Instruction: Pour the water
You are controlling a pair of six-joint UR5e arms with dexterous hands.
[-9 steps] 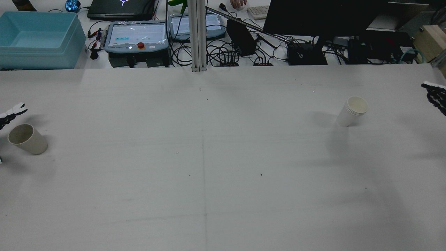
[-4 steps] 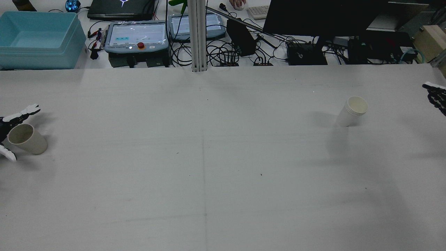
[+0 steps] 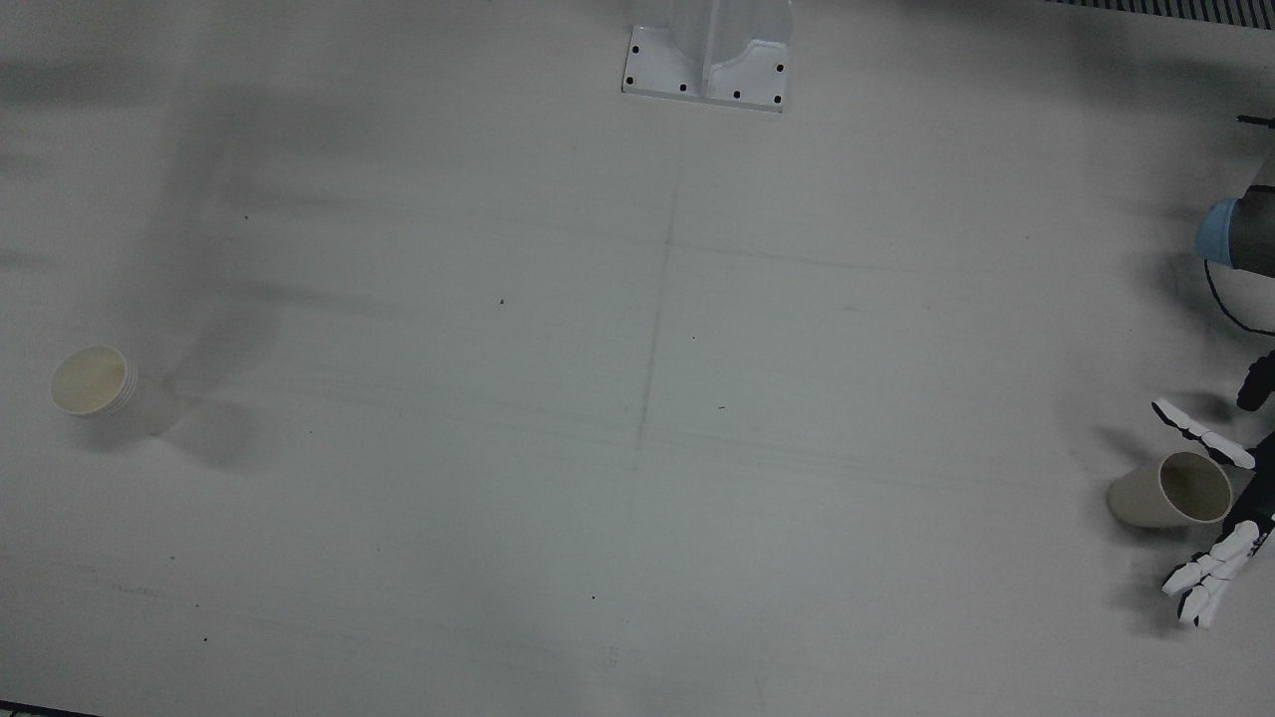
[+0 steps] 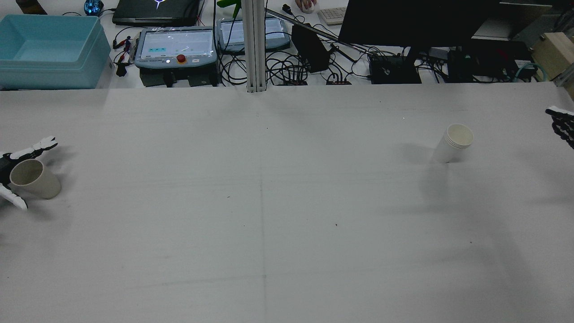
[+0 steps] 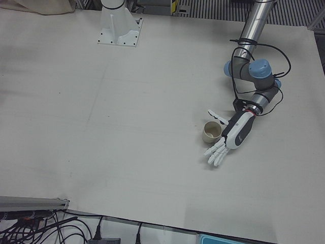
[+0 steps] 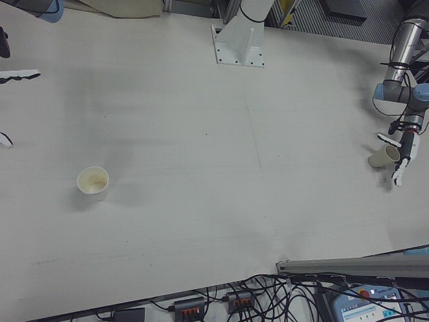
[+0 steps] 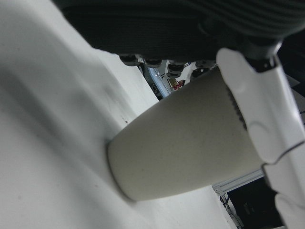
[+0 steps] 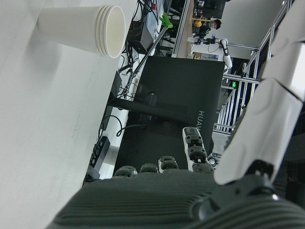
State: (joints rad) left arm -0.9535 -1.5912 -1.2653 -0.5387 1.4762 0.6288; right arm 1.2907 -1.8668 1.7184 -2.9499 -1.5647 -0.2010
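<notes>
Closing unevenly, the left hand [image 5: 234, 136], fingers spread around the beige cup [image 5: 211, 132] without gripping it, could tip it over on the tabletop [image 5: 127, 117], while the right hand [image 4: 562, 125] waits open, well away from the white cup [image 4: 454, 142].

A white table [image 4: 287, 202] fronts a cable-strewn bench with a blue bin [image 4: 49, 49].

Rear view high, front view overhead, sharing table [image 4: 287, 224]
</notes>
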